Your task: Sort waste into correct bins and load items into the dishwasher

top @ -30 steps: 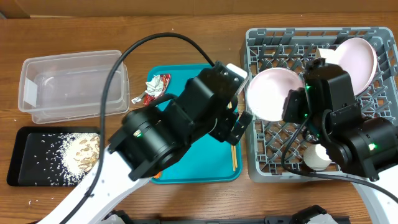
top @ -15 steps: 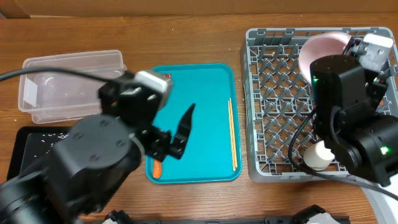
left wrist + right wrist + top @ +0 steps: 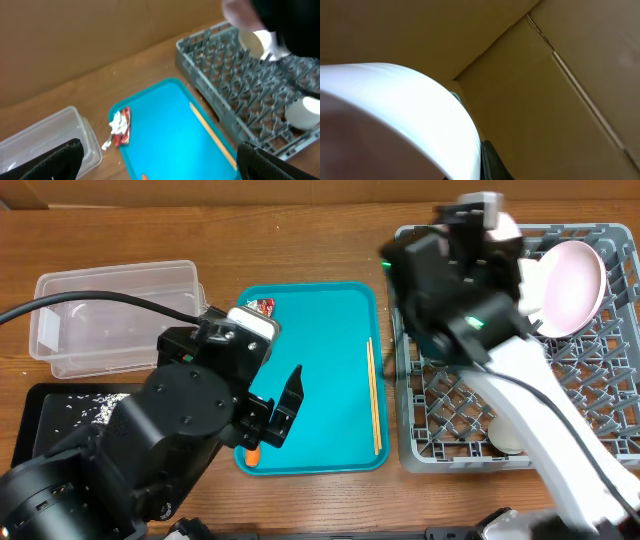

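My left gripper point(image 3: 160, 169) hangs open and empty above the teal tray point(image 3: 320, 340), near its front left. On that tray lie the chopsticks point(image 3: 373, 395) along the right side, the red-and-white wrapper point(image 3: 120, 127) at the far left corner, and the carrot point(image 3: 252, 457) at the front edge. My right gripper point(image 3: 481, 165) is shut on the rim of a white dish point(image 3: 390, 120) that fills the lower left of its view. From overhead, pale pink dishes point(image 3: 572, 280) stand at the back of the grey rack point(image 3: 450, 420), and a small cup point(image 3: 505, 435) lies near its front.
The clear tub point(image 3: 115, 315) stands at the back left, with the black tray point(image 3: 60, 415) of rice scraps in front of it. My right arm point(image 3: 450, 290) reaches across the rack's left side. A cardboard wall closes the back.
My right arm has swung from the rack's middle to its back, carrying the dish. My left arm has moved left over the tray, uncovering the chopsticks.
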`<act>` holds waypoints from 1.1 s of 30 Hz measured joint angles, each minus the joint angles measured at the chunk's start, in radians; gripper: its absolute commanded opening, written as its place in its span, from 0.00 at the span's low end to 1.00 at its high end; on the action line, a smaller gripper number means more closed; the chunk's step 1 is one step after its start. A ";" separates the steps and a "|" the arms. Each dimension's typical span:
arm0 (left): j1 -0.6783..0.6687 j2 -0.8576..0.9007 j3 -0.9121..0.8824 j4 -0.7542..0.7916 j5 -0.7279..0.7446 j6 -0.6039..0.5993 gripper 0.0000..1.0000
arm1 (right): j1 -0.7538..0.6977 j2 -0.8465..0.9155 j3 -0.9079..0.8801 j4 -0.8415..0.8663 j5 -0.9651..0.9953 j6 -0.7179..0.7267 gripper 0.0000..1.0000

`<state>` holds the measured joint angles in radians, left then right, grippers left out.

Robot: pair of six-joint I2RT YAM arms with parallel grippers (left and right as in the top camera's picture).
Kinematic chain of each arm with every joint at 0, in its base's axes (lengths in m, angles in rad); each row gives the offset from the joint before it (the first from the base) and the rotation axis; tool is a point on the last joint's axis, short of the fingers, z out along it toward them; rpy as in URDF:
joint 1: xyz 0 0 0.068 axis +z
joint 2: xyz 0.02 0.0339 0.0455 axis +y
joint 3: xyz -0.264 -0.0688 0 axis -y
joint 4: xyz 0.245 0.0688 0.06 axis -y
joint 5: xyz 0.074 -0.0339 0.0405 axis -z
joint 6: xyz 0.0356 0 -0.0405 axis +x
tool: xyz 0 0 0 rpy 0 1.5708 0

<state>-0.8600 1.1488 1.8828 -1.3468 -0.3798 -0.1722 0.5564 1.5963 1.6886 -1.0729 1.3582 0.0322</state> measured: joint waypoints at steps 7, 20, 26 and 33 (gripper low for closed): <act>0.000 0.006 0.000 -0.078 -0.011 0.000 1.00 | 0.000 0.143 0.000 -0.001 0.050 -0.012 0.04; 0.000 0.006 0.000 -0.187 -0.018 0.000 1.00 | -0.201 0.284 0.000 0.026 0.064 -0.014 0.04; 0.000 0.006 0.000 -0.199 -0.018 0.000 1.00 | -0.253 0.285 0.000 0.025 0.061 -0.014 0.04; 0.000 0.006 0.000 -0.199 -0.018 0.000 1.00 | -0.225 0.285 0.000 -0.024 -0.136 -0.041 0.04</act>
<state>-0.8597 1.1553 1.8828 -1.5459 -0.3977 -0.1726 0.3309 1.8816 1.6882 -1.0966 1.2224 -0.0086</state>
